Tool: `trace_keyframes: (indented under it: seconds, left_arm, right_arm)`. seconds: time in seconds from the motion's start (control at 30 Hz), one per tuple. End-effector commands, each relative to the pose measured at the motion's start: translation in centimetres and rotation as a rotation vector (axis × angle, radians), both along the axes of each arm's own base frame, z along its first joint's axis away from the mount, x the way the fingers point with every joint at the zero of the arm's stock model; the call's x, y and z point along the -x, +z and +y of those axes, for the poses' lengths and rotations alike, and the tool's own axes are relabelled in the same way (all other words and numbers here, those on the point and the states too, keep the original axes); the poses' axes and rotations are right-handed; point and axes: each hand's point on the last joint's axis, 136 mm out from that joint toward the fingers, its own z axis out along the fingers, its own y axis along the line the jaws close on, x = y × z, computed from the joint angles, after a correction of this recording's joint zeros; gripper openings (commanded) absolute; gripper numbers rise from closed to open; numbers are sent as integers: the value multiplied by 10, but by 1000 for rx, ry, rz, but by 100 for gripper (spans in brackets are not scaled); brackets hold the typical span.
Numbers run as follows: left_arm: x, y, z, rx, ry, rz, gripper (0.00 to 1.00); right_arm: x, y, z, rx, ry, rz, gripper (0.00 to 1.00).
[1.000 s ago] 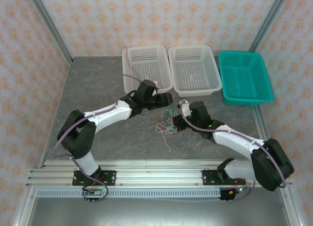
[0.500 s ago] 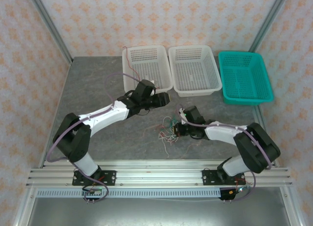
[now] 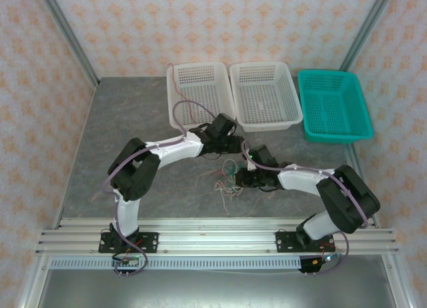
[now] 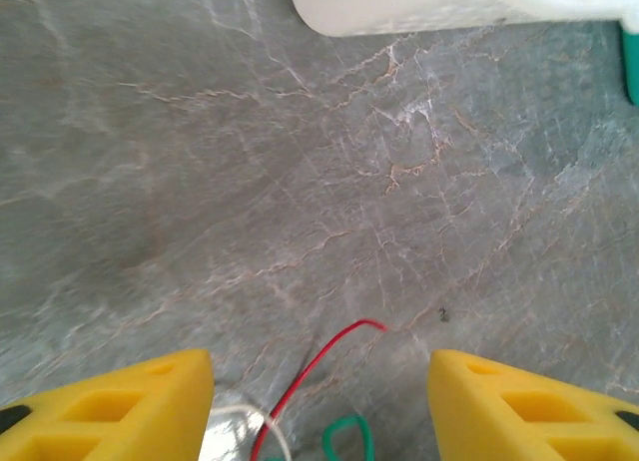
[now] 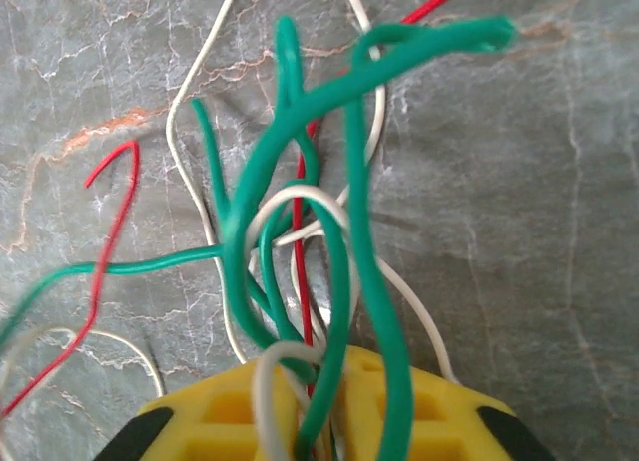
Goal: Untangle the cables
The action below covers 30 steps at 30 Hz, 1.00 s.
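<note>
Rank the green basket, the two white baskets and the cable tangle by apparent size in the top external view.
1. Tied, too alike to rank: green basket, left white basket, middle white basket.
2. Clearly smallest: cable tangle.

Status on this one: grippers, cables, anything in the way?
Left gripper open over the cables' loose ends. Right gripper buried in the tangle, grip unclear. Cables not separated. White basket stands apart, behind.
</note>
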Motion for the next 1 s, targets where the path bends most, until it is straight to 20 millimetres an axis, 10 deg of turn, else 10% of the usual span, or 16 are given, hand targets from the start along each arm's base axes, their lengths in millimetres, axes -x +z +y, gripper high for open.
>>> trace_keyframes:
  seconds: [0.0,0.2,0.53,0.97]
  left_arm:
    - [-8,-4,-10,18,6,3,58]
    - [-10,1,-3,3,25,-29,57]
    - [-12,-1,-6,-112,3,-21,58]
    - [-16,-30,6,-232,39,19,48]
  right_arm:
    - [10,-11,-20,95,-36,11,47]
    - [-8,35,-35,78,-165,-113,85]
    - [-40,109,-96,31,-546,-335,85]
    - [-36,99,-100,2,-568,-308,83]
